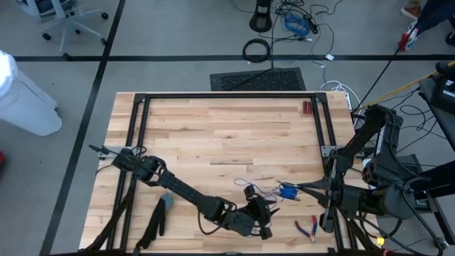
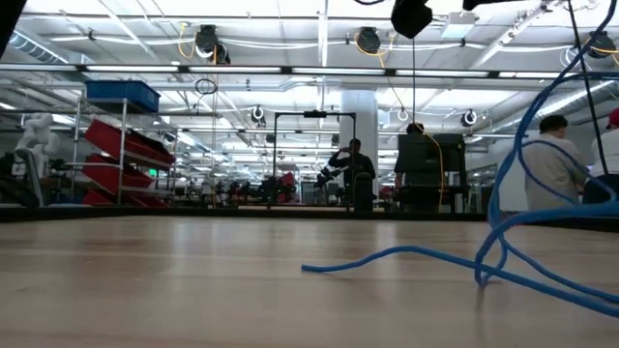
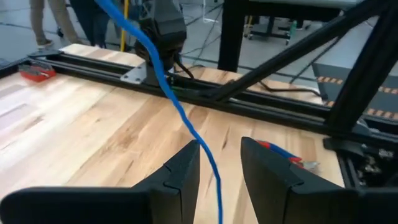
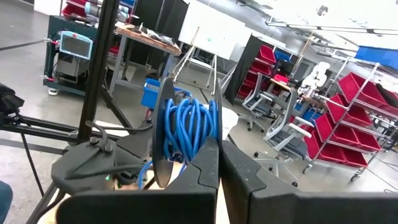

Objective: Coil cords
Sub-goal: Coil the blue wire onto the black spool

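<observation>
A thin blue cord (image 2: 406, 253) lies in loose loops on the wooden table near its front edge (image 1: 259, 190). From there it rises to a wound blue coil (image 4: 189, 127) on a dark round disc (image 4: 158, 143). My right gripper (image 4: 219, 149) holds this coil up above the table's right front part (image 1: 288, 190). My left gripper (image 3: 219, 146) reaches out well above the table near the front edge (image 1: 260, 212) and is open. The cord (image 3: 180, 112) runs slanting up and toward the wrist camera through the gap between its two fingers. My left gripper has the cord passing between its open fingers, close by one fingertip (image 3: 194, 149); whether it touches the cord I cannot tell. My right gripper is shut at the coil's lower edge (image 4: 202, 149), the fingers level. The coil stands on edge, clear of the table; the fingers hide the exact spot.
Red-handled pliers (image 1: 307, 229) lie near the front right corner. A small red object (image 1: 306, 107) sits at the far right by the black frame rail (image 1: 227, 96) that rings the table. A dark tool with a green patch (image 1: 165, 203) lies at the front left. People stand beyond the table.
</observation>
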